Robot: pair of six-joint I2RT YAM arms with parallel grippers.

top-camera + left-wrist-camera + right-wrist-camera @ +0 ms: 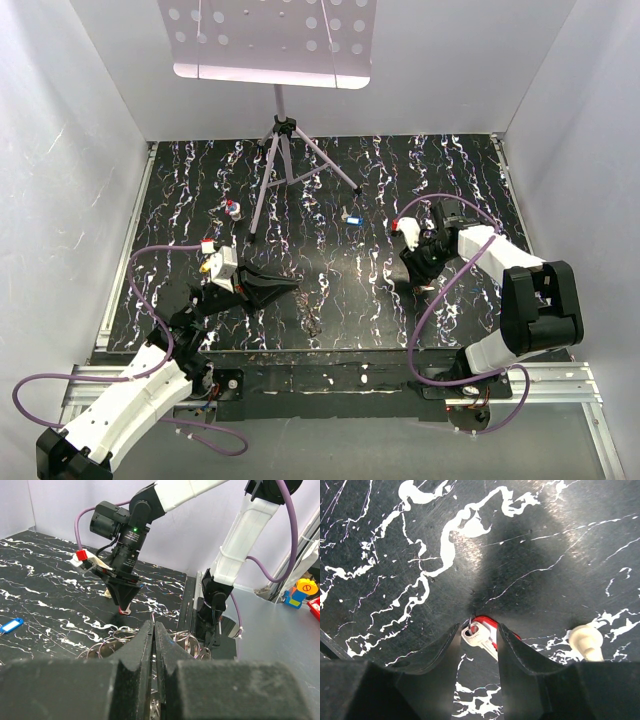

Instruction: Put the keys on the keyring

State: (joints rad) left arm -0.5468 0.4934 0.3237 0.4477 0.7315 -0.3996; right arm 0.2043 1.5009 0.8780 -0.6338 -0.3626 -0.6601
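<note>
The black marbled surface (330,200) carries everything, with a stand (283,150) at the back.

The left gripper (150,624) sits high at centre-left, its jaws pressed together. It seems to nip the thin wire of the keyring (116,639), whose grey loops fan out in the air just beyond the fingertips on both sides.

The right gripper (479,627) points steeply down at the surface well to the right. From the left wrist it stands dead ahead, past the keyring. Its jaws are half spread and straddle the red key (482,634), which fills most of the gap. I can't tell whether the pads have bitten on it yet.

That key lies flat, its long axis slanting across the gap, with a silver blade, a tiny loop at the far end and a red head tucked partly behind one finger.

So the right arm is plainly the nearer one, and the key, once pinched, must travel leftward to the keyring.

A cream knob (585,640) lies just beside that gripper, and a blue key (351,218) further back.
</note>
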